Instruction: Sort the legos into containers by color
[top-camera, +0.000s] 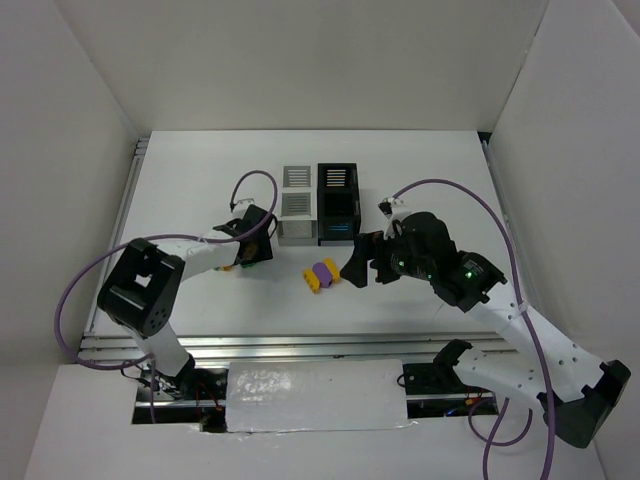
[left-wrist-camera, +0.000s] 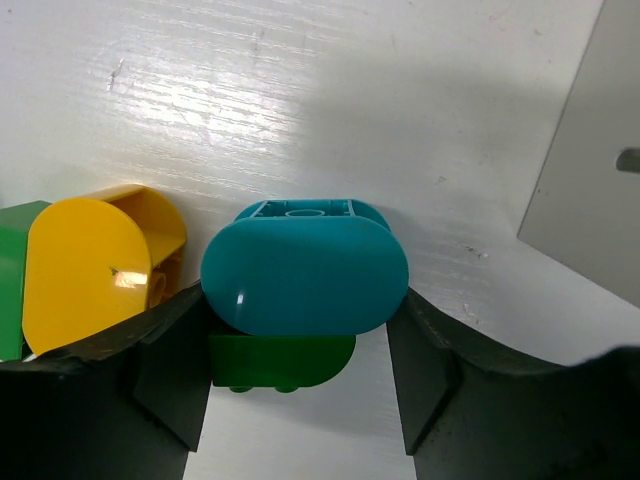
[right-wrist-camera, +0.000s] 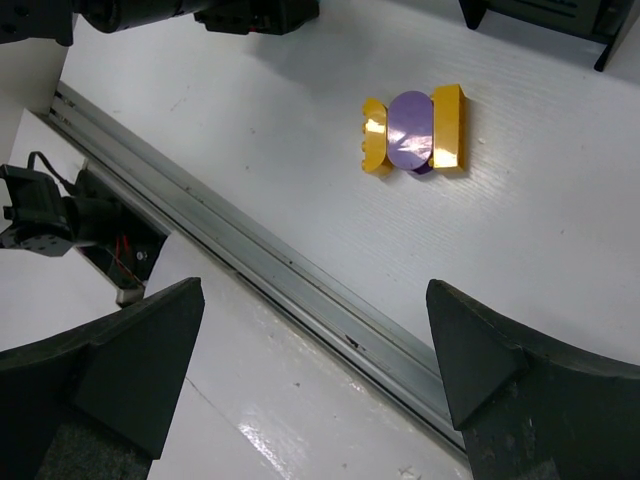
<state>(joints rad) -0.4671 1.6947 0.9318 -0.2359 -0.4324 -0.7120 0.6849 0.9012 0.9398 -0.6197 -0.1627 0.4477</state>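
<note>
3 plain white walls (top-camera: 300, 60) around a scuffed white table (top-camera: 200, 180)

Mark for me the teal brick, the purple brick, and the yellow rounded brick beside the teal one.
teal brick (left-wrist-camera: 305, 275), left wrist view, middle of its broad rounded face.
purple brick (right-wrist-camera: 409, 132), right wrist view, centre of its rounded top.
yellow rounded brick (left-wrist-camera: 85, 275), left wrist view, middle of its flat yellow face.

The right tool (right-wrist-camera: 313, 290) gapes wide — beyond it, a purple lego (right-wrist-camera: 409, 130) sits between two yellow legos (right-wrist-camera: 447, 125).
</note>
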